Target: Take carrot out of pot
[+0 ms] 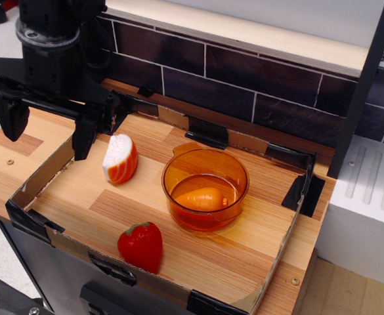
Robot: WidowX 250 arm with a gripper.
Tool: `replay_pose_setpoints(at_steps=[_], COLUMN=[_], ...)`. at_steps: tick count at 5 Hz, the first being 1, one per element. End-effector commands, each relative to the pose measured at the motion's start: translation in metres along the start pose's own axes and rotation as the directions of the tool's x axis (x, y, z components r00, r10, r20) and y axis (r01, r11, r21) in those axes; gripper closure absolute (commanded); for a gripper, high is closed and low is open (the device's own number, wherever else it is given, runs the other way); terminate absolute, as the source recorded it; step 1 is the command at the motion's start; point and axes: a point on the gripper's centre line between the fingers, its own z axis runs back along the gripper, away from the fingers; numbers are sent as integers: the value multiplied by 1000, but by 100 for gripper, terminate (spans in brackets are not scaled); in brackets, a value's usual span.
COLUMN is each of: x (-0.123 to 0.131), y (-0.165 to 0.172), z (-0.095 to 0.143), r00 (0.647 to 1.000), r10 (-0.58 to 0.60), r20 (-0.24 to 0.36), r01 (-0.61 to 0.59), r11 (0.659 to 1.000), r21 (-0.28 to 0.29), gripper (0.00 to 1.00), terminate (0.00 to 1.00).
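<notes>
The amber translucent pot (205, 172) stands near the middle of the wooden tray. The small orange carrot (203, 198) lies on its side inside the pot. My gripper (47, 134) hangs at the far left, above the tray's left wall, well away from the pot. Its two black fingers (11, 118) are spread wide apart and hold nothing.
An orange-and-white striped sushi piece (120, 159) stands left of the pot. A red strawberry (141, 246) lies near the front wall. Low cardboard walls (37, 184) with black tape ring the wooden board. A dark tiled wall runs behind; a white box (369, 197) sits right.
</notes>
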Motion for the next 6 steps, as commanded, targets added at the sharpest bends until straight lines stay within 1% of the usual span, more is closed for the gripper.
replay_pose_setpoints(at_steps=[1, 2, 3, 4, 5, 6], x=[0, 17, 35, 46, 48, 40], y=[0, -13, -29, -59, -83, -99], z=[0, 12, 25, 35, 37, 31], r00=[1000, 980, 940, 823, 657, 453], r10=[0, -182, -332, -554, -735, -867], r20=[0, 81, 79, 124, 169, 209], r01=[0, 182, 332, 544, 723, 871], r11=[1000, 983, 943, 833, 678, 480], r21=[0, 11, 15, 103, 134, 103], gripper=[0, 0, 0, 0, 0, 0], terminate=[0, 0, 0, 0, 0, 0])
